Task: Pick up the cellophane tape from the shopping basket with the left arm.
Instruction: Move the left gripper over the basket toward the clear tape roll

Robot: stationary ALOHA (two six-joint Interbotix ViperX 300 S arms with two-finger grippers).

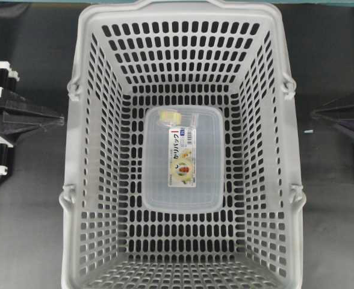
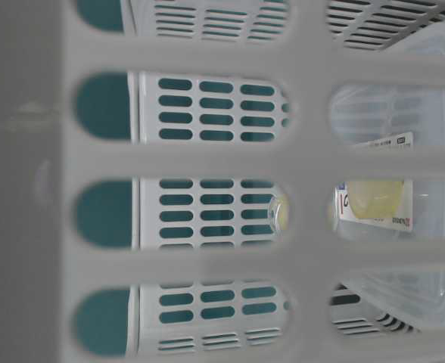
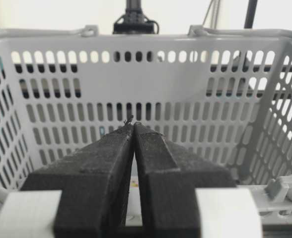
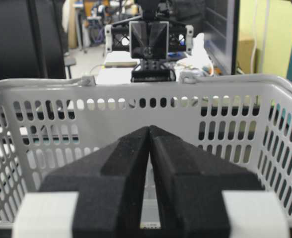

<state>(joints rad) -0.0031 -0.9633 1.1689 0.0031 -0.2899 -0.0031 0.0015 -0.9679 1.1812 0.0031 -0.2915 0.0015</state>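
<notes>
Nothing is picked up yet: the left gripper (image 1: 61, 120) waits outside the slotted grey plastic basket (image 1: 74, 150), fingers pressed together and empty, as is the right gripper (image 1: 313, 114). The small yellowish tape roll (image 1: 169, 116) lies on the clear plastic box (image 1: 207, 180), at its far-left corner.

Shopping basket (image 1: 80, 150): light-grey moulded plastic, smooth with a faint sheen, slotted throughout. Clear box (image 1: 159, 186): transparent glossy plastic bearing a white printed paper label (image 1: 182, 158). Cellophane tape (image 1: 170, 115): pale-yellow translucent roll in shiny clear wrap. Left end effector (image 3: 132, 130) and right end effector (image 4: 149, 130): black, rough, matt foam-like padding. Bench (image 1: 26, 211): dark, matt surface.
</notes>
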